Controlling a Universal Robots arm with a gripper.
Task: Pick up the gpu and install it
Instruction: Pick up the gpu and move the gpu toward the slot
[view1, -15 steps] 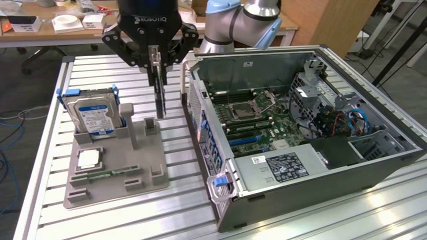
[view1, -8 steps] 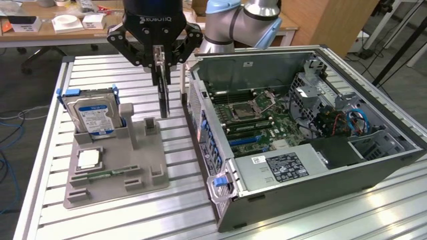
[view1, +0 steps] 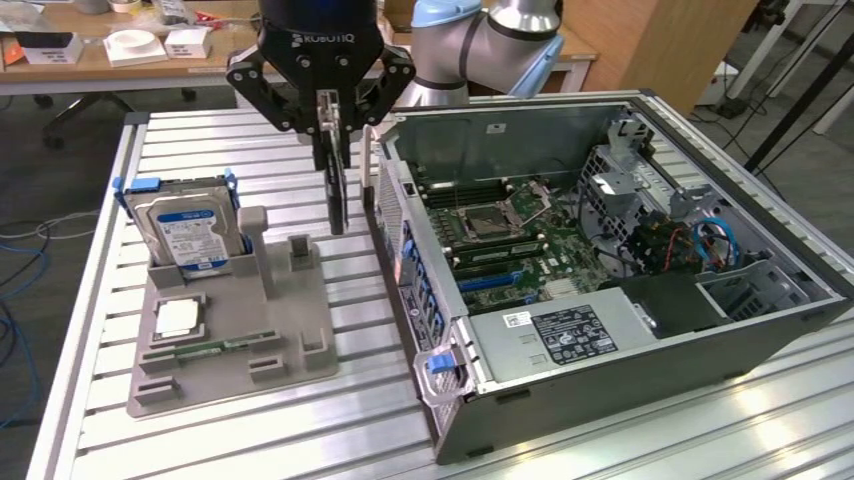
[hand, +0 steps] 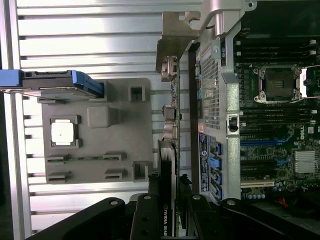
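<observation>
i have the gripper (view1: 330, 128) pointing straight down, clamped on the gpu (view1: 338, 200), which hangs upright between the grey holder (view1: 214, 385) and the case (view1: 641, 395).

Bright light, prob. overhead; glare on slatted table (view1: 761, 410) beside PC case (view1: 627, 385); case interior dimmer, soft shadows.
</observation>
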